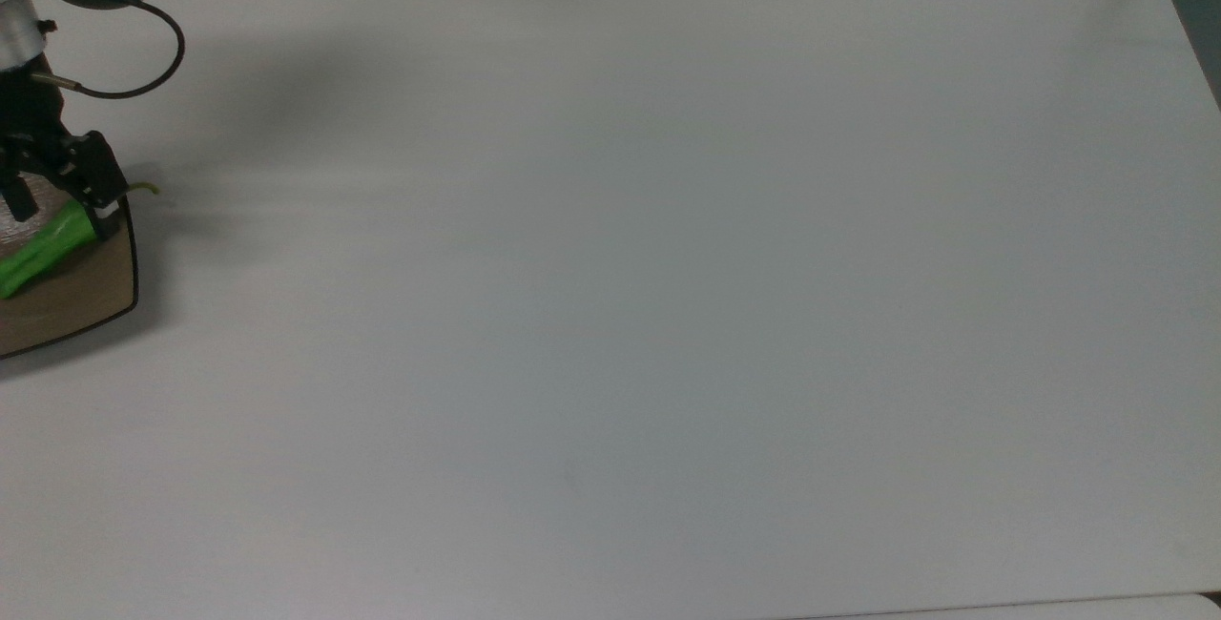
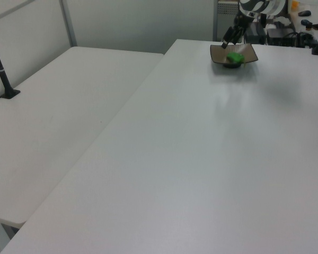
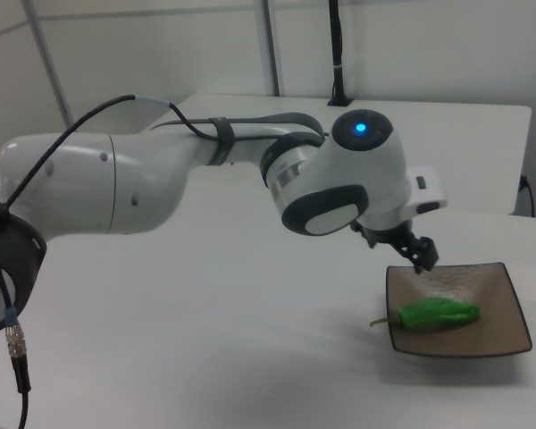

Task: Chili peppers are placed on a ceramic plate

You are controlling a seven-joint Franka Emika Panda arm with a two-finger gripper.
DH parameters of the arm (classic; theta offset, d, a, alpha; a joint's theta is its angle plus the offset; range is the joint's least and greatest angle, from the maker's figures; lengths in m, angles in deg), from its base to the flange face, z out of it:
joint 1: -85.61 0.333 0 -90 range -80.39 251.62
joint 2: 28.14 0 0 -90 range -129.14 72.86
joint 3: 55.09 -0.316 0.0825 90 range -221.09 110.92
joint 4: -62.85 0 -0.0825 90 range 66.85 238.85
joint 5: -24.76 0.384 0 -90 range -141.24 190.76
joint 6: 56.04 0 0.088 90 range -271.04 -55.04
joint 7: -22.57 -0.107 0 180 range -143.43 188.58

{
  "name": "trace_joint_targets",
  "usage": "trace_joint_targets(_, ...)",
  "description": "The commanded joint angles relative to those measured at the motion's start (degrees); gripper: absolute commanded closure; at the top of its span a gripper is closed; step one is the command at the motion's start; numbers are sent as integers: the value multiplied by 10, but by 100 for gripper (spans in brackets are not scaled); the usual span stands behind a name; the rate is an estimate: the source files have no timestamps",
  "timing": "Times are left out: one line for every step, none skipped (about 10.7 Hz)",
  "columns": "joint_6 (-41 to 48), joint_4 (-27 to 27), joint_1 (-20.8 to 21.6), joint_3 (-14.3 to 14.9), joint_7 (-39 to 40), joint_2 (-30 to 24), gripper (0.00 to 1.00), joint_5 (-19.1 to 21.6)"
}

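I see the gripper (image 3: 413,251) hanging just above the plate (image 3: 491,340), jaws apart and holding nothing. Below them the pepper (image 3: 438,314) lies on the plate, its stem poking over the rim. The plate sits at a corner of a bare white table (image 1: 668,267); a second white table (image 2: 58,121) adjoins it, with pale walls (image 2: 143,21) behind.
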Motion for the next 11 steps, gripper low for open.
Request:
trace_joint_targets(59,16,36,-8,-53,-37,0,-43)
trace_joint_targets(85,16,37,-35,-91,-56,0,-74)
trace_joint_targets(115,18,32,-73,-124,-78,0,-114)
trace_joint_targets(154,18,29,-100,-155,-93,0,-149)
trace_joint_targets(192,18,26,-123,-192,-110,0,-178)
trace_joint_targets(227,20,18,-153,-207,-128,0,-200)
trace_joint_targets(266,20,15,-176,-213,-144,0,-223)
trace_joint_targets(299,28,17,-193,-220,-165,0,-244)
trace_joint_targets(308,39,18,-220,-229,-184,0,-259)
trace_joint_targets(309,61,18,-254,-254,-206,0,-294)
trace_joint_targets(309,83,20,-285,-282,-224,0,-329)
